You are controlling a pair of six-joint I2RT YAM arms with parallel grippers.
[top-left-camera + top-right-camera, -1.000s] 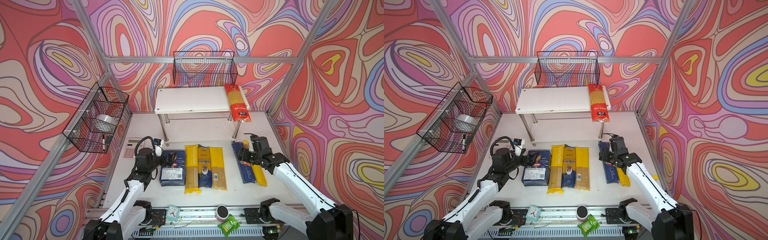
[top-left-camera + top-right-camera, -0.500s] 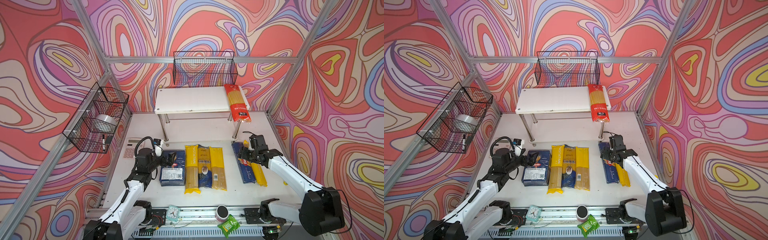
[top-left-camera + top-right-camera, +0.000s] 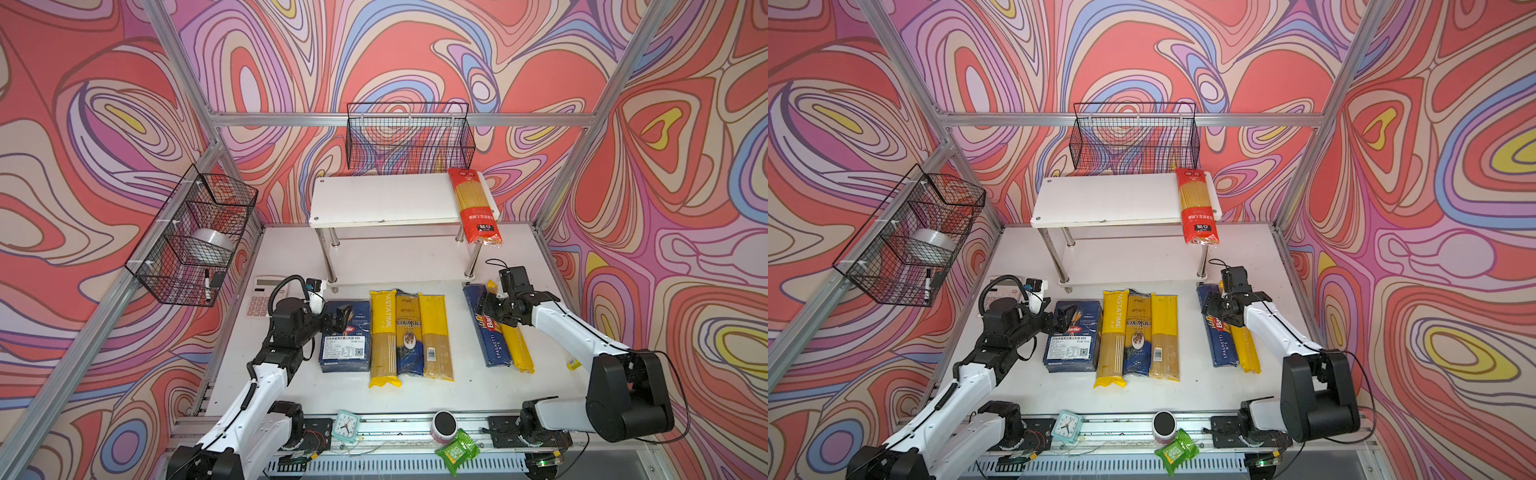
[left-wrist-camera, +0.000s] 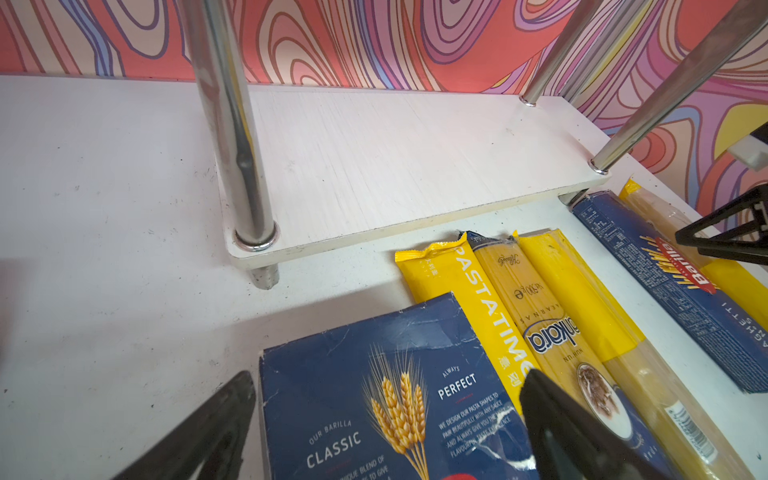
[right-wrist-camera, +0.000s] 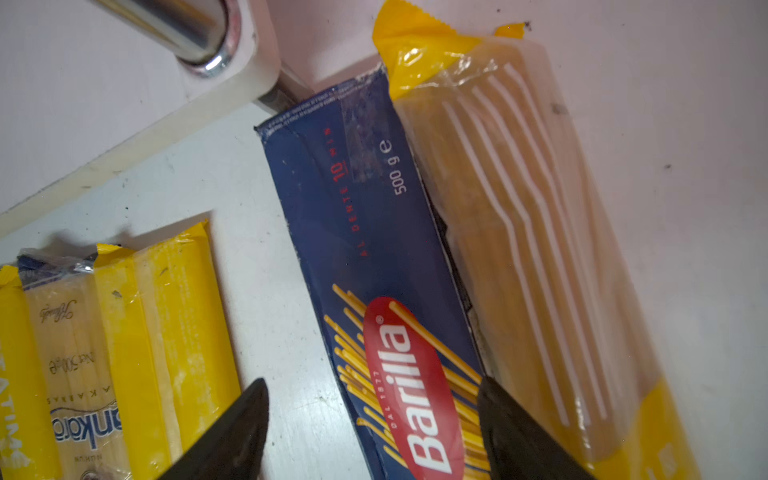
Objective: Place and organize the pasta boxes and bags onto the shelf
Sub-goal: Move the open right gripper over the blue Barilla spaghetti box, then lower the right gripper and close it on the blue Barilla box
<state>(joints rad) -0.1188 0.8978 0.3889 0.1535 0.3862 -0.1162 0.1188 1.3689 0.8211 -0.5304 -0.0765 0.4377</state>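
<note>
One bag shelved; everything else lies on the table (image 3: pixel 478 395).
Right gripper (image 5: pixel 372 384) gapes astride the Barilla Spaghetti box (image 5: pixel 365 232), and left gripper (image 4: pixel 388 376) spreads wide over the navy Barilla carton (image 4: pixel 340 415). Only the red-and-clear bag (image 3: pixel 473 208) tops the shelf (image 3: pixel 374 199). The PASTA TIME bag (image 3: pixel 384 332) and three others wait.

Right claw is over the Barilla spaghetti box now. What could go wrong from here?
1. The right claw is open astride the spaghetti box; one finger sits over its seam with the yellow-and-clear bag, so closing may pinch or drag it.
2. The red bag overhangs the front edge of the shelf; a bump could tip it off.
</note>
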